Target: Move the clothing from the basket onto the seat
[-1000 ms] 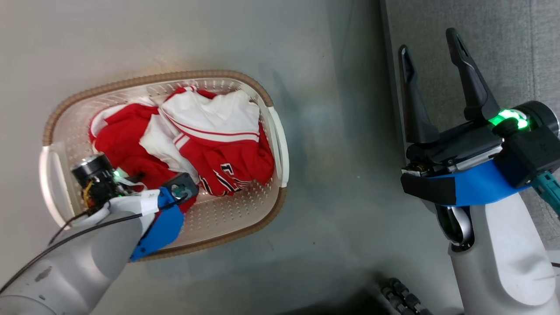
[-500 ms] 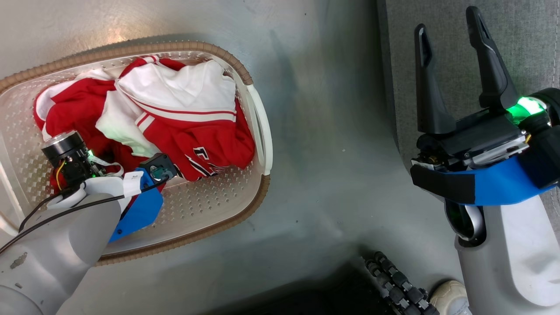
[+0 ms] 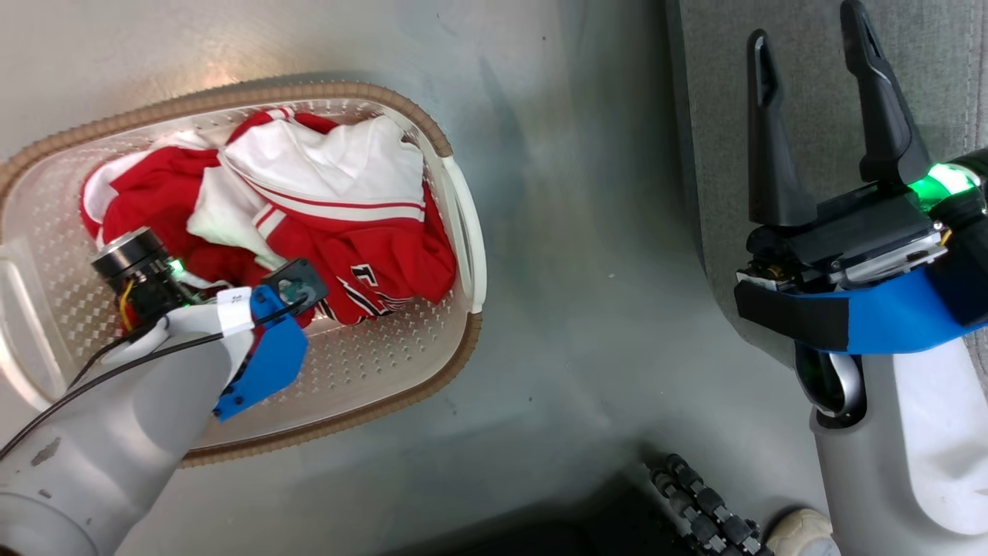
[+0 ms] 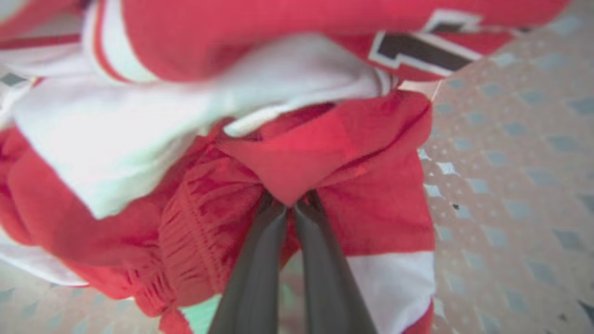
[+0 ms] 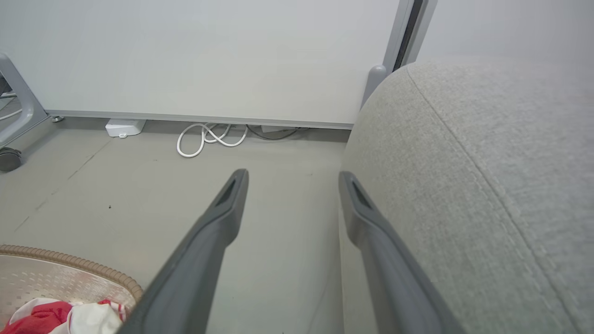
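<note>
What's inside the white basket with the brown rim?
Inside the cream-white perforated plastic basket lies crumpled red and white soft sports clothing, with the left gripper pinched shut on a red fold. Whatever lies beneath the pile is covered.

L pincer (image 4: 291,204): both dark fingers (image 4: 260,264) nearly together, tips pinching a red fold of the clothing (image 4: 325,148). Red ribbed waistband (image 4: 195,232) just left of the fingers, white panel (image 4: 394,283) to their right. Dark white-edged number (image 4: 417,48) top right. Perforated floor of basket (image 4: 510,162) along right side, blurry.
</note>
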You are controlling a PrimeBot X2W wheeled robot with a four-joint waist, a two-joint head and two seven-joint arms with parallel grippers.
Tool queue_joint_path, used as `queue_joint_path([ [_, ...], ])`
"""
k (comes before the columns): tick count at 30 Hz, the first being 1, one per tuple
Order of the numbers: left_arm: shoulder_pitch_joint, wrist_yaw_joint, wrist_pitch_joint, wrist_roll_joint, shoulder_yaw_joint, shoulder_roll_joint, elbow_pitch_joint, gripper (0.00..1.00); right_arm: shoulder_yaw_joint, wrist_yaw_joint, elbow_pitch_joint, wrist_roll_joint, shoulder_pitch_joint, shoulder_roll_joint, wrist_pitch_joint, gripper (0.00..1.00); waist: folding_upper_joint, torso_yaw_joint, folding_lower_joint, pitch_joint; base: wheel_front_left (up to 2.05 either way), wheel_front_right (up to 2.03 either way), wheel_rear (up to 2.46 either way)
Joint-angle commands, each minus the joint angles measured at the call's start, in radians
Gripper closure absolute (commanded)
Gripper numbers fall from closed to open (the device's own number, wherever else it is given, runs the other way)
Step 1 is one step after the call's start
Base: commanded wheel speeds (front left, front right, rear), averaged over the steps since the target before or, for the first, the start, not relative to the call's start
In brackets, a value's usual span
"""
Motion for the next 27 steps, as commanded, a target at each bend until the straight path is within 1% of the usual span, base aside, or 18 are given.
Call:
queue_joint_path([
  [1,-0.018,0.000,-0.022,-0.014,-0.001,-0.014,-0.010,1.00,-0.007,0.000,0.003,-0.009,-0.005,-0.001,-0.003,0.00,0.0000,0.015,0.0000,-0.027,0.00,0.00,0.00],
  [6,-0.004,0.000,-0.071,-0.047,-0.001,-0.045,-0.024,1.00,-0.012,0.000,0.014,-0.021,0.002,-0.002,-0.003,0.00,0.0000,0.041,0.0000,-0.094,0.00,0.00,0.00],
  [11,-0.001,0.000,-0.147,-0.122,-0.001,-0.076,-0.025,1.00,-0.022,0.000,0.030,-0.035,0.021,-0.002,-0.003,0.00,0.0000,0.075,0.0000,-0.181,0.00,0.00,0.00],
  [13,0.004,0.000,-0.183,-0.170,-0.001,-0.090,-0.023,1.00,-0.028,0.000,0.037,-0.042,0.031,-0.002,-0.003,0.00,0.0000,0.089,0.0000,-0.220,0.00,0.00,0.00],
  [14,0.004,0.000,-0.183,-0.170,-0.001,-0.090,-0.023,1.00,-0.028,0.000,0.037,-0.042,0.031,-0.002,-0.003,0.00,0.0000,0.089,0.0000,-0.220,0.00,0.00,0.00],
  [16,0.010,0.000,-0.214,-0.188,-0.001,-0.102,-0.023,1.00,-0.034,0.000,0.045,-0.051,0.044,-0.002,-0.003,0.00,0.0000,0.103,0.0000,-0.262,0.00,0.00,0.00],
  [23,0.038,0.000,-0.356,-0.305,-0.002,-0.145,-0.015,1.00,-0.057,0.000,0.070,-0.084,0.113,-0.002,-0.003,0.00,0.0000,0.149,0.0000,-0.424,0.00,0.00,0.00],
  [27,0.053,0.000,-0.459,-0.387,0.007,-0.168,0.002,1.00,-0.068,0.000,0.085,-0.096,0.164,-0.002,-0.003,0.00,0.0000,0.169,0.0000,-0.519,0.00,0.00,0.00],
])
